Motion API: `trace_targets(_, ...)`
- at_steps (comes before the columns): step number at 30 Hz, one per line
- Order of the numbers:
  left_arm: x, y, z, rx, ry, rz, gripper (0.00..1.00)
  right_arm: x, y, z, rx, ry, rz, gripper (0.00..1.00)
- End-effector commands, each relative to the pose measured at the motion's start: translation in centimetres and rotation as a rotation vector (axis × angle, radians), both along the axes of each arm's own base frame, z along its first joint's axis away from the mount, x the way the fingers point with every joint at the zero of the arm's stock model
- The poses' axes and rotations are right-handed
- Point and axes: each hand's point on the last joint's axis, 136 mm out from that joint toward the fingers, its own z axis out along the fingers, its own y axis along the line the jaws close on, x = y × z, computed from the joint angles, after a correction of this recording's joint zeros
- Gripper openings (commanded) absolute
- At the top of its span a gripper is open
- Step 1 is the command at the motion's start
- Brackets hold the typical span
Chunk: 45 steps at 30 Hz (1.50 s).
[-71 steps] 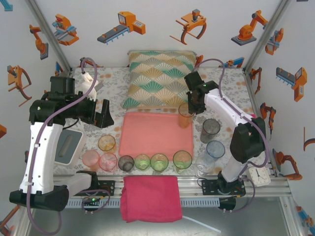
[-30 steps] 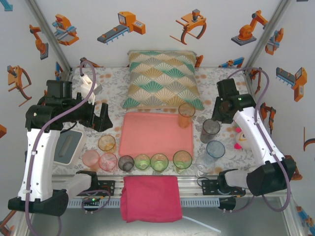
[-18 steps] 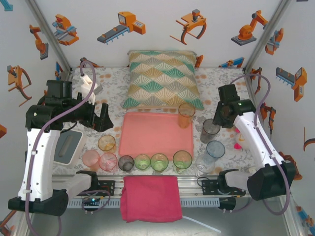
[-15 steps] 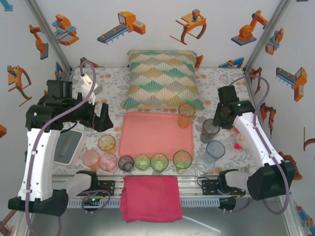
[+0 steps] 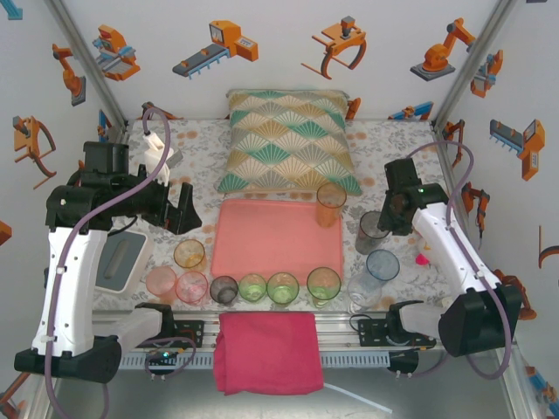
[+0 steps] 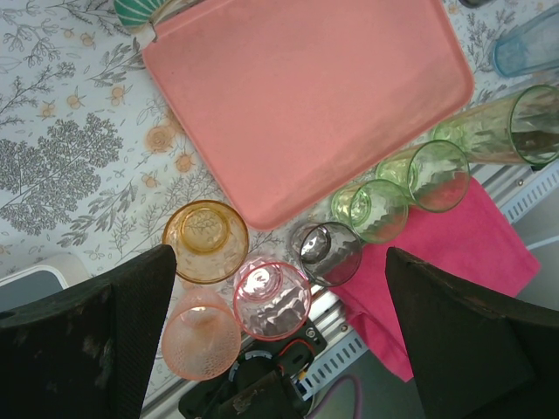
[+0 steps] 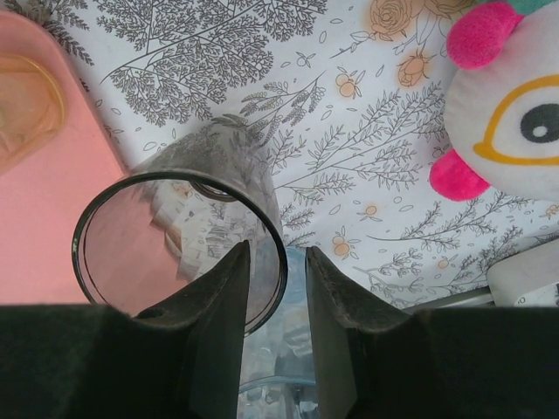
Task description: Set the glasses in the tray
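The salmon-pink tray (image 5: 271, 240) (image 6: 306, 96) lies mid-table with an amber glass (image 5: 331, 202) standing on its far right corner. A smoky grey glass (image 5: 373, 231) (image 7: 179, 244) stands just right of the tray. My right gripper (image 5: 386, 218) (image 7: 278, 253) straddles its rim, one finger inside and one outside, open with a small gap. A blue glass (image 5: 382, 264) and a clear one (image 5: 362, 292) stand nearer. Several green, grey, pink and amber glasses (image 5: 252, 286) (image 6: 271, 298) line the tray's near edge. My left gripper (image 5: 181, 209) (image 6: 279, 257) hangs wide open above the left ones.
A fan-patterned cushion (image 5: 288, 140) lies behind the tray. A magenta cloth (image 5: 266, 349) hangs over the front rail. A plush toy (image 7: 507, 105) sits right of the grey glass, and a white box (image 5: 118, 262) is at the left.
My right arm has moved right from the amber glass to the grey glass, its jaws narrowing around the rim. The left arm and the glasses have stayed put.
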Motion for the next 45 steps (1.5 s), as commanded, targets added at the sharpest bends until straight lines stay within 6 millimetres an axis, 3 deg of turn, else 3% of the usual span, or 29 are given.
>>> trace_targets(1,-0.8,-0.2,0.0,-0.002,0.008,-0.026,0.97,0.3,-0.5,0.1,-0.012,-0.023,-0.027,0.32)
trace_targets(26,-1.2,-0.2,-0.4,0.003,0.012,-0.031,0.97,0.9,-0.5,-0.5,-0.013,-0.036,-0.029,0.13)
trace_targets(34,-1.3,-0.2,-0.4,0.003,0.013,-0.033,0.97,1.0,-0.6,0.4,-0.021,-0.06,-0.014,0.04)
trace_targets(45,-1.2,-0.1,0.0,0.004,0.0,-0.03,0.97,1.0,-0.4,1.9,-0.015,-0.089,0.006,0.02)
